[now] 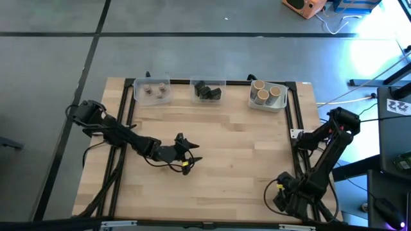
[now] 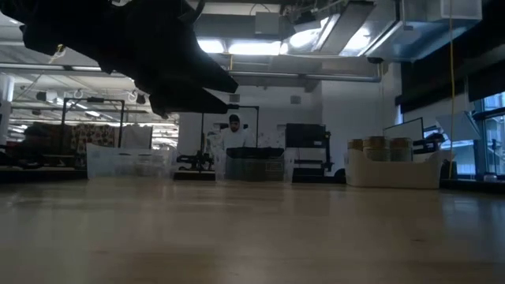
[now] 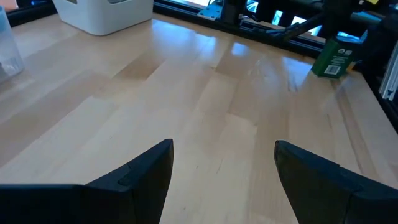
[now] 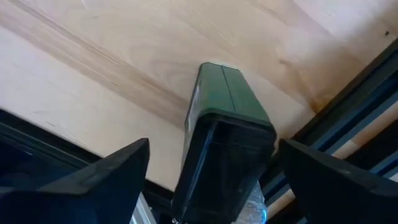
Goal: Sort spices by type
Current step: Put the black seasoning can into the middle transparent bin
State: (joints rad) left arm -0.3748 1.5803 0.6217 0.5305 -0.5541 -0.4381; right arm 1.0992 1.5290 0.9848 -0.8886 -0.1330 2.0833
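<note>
Standing upright in a white tub (image 1: 277, 104), tan cylinders (image 1: 266, 93) show pale tops.

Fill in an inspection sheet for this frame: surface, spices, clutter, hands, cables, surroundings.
Surface: wooden table, bare across the middle.
Spices: all but a green tin are in three tubs along the far edge: brownish-pink jars in the left tub, dark blocks in the middle tub, tan cylinders in the right tub.
Clutter: none; green spice tin near the table's right edge, in front of the right hand.
Hands: left hand open, empty, above mid-table; right hand open, empty, at the near right corner.
Cables: white cable on the floor beyond the table.
Surroundings: person far behind; orange object on the floor.
</note>
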